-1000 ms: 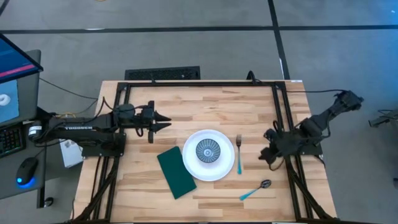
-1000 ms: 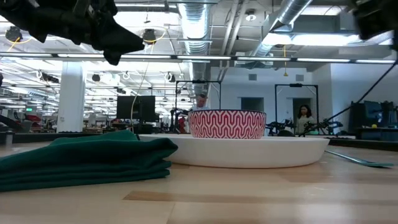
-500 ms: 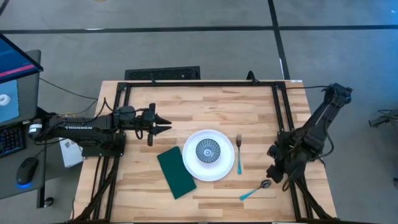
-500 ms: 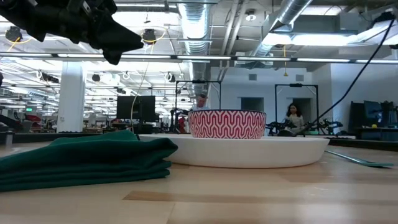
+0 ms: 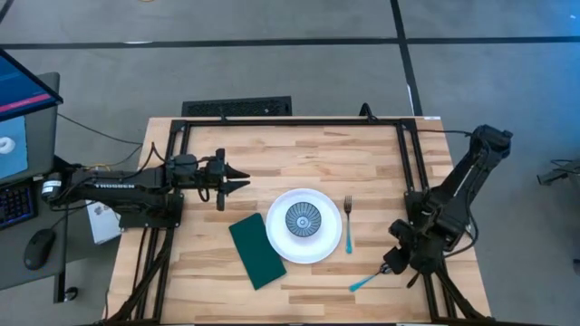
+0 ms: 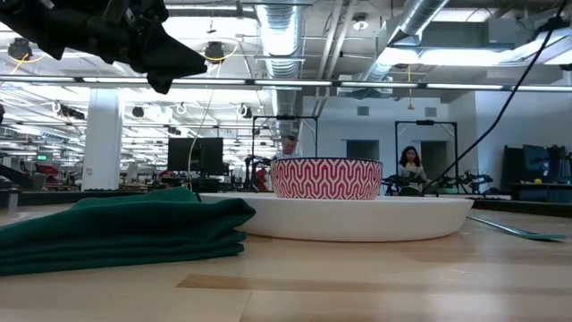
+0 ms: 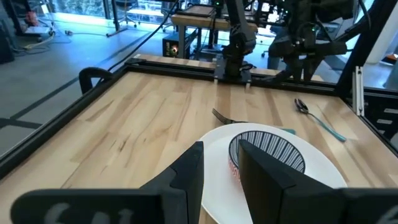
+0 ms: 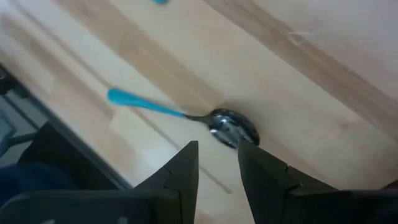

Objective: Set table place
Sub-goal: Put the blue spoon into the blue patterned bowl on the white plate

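Note:
A white plate (image 5: 276, 237) lies on the wooden tabletop with a small patterned bowl (image 5: 302, 219) on it. A dark green napkin (image 5: 256, 251) lies flat to the plate's left. A blue-handled fork (image 5: 348, 222) lies to its right. A blue-handled spoon (image 5: 367, 281) lies slanted near the near edge. My right gripper (image 5: 391, 265) hangs over the spoon's bowl (image 8: 233, 127), fingers pointing down and close together, touching nothing that I can see. My left gripper (image 5: 246, 184) is level above the table, left of the plate, fingers close together and empty.
A black metal frame (image 5: 290, 122) runs along the table's far edge and down both sides. The low view shows the napkin (image 6: 116, 233) on the left and the plate (image 6: 357, 219) with the bowl (image 6: 326, 179) in the middle. People stand in the room behind.
My right gripper has moved from the table's right edge toward the near edge and down, ending over the spoon's bowl. The spoon, fork, plate, bowl and napkin have stayed in place.

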Controlling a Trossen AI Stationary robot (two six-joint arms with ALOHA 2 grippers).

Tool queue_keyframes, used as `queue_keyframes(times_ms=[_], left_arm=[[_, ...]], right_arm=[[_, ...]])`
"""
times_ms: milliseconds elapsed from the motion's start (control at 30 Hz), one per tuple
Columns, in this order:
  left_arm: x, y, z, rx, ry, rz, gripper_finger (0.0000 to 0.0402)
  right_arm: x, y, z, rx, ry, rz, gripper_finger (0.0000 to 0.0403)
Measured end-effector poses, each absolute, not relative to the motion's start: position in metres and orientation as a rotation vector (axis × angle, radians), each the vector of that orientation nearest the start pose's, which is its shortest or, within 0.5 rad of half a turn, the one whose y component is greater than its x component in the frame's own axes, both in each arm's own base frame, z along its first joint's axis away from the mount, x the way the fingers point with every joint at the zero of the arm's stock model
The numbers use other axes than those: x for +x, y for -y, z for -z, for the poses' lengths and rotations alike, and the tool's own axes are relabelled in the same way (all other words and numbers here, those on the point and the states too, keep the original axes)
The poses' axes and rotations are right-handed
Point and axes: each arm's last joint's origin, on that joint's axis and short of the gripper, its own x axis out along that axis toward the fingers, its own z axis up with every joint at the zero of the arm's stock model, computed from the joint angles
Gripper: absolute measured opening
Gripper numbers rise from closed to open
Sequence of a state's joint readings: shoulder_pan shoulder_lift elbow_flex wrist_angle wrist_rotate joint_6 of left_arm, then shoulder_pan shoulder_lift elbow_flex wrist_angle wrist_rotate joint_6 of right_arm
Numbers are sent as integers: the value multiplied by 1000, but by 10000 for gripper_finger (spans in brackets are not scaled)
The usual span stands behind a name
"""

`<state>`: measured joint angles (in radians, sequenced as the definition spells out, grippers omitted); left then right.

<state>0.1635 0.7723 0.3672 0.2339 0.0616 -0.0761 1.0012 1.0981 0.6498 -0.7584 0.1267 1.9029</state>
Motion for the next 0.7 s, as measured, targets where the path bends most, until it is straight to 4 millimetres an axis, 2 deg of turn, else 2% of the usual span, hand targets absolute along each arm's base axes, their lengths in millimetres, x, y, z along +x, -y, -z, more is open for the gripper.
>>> queue_keyframes(times_ms=[433,700], left_arm=[[172,-27,-227,-102,-192,-109,87],[172,-27,-227,-111,-192,-109,87]], right_arm=[[95,-162,-177,1009,-1321,635,136],[98,-172,-166,1017,-1318,674,136]])
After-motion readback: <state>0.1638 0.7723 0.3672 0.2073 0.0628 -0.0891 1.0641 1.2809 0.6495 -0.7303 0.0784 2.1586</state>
